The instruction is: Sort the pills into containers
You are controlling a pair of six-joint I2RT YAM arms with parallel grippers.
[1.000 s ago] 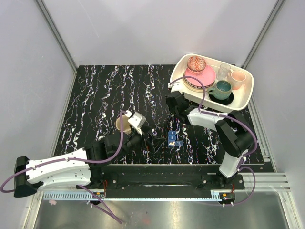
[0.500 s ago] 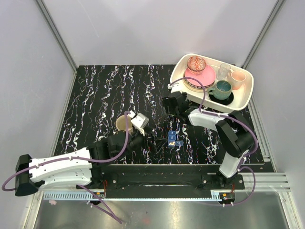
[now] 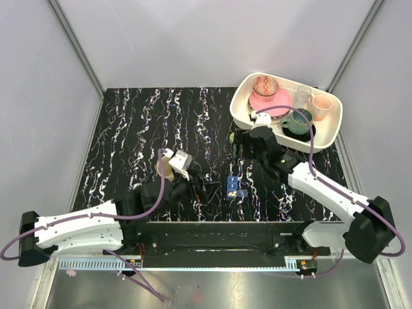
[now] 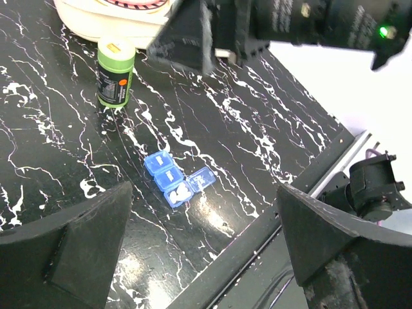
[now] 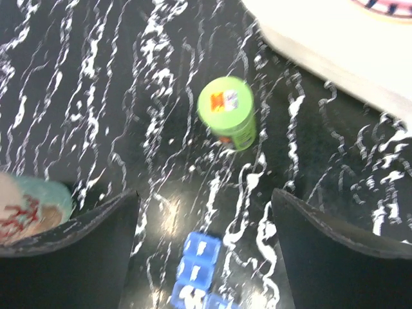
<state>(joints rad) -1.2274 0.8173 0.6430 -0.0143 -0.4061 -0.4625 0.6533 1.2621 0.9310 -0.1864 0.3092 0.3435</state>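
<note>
The blue pill box (image 3: 235, 188) lies on the black marbled table with one lid flipped open and white pills (image 4: 182, 191) in that compartment. In the left wrist view the pill box (image 4: 177, 180) sits ahead of my open left gripper (image 4: 206, 257), which holds nothing. In the top view the left gripper (image 3: 201, 183) hovers just left of the box. My right gripper (image 5: 206, 251) is open and empty, above the table between the pill box (image 5: 196, 270) and an upright green bottle (image 5: 226, 112). From above, the right gripper (image 3: 244, 147) is beside the bottle (image 3: 232, 137).
A beige mug (image 3: 166, 167) stands by the left wrist. A white tray (image 3: 335, 125) of dishes fills the back right corner, close behind the bottle. The table's metal front rail (image 4: 302, 187) runs just near of the pill box.
The right gripper has opened and its arm has stretched out and swung, uncovering the green bottle standing by itself. The left arm shifted slightly; its gripper stayed open.
</note>
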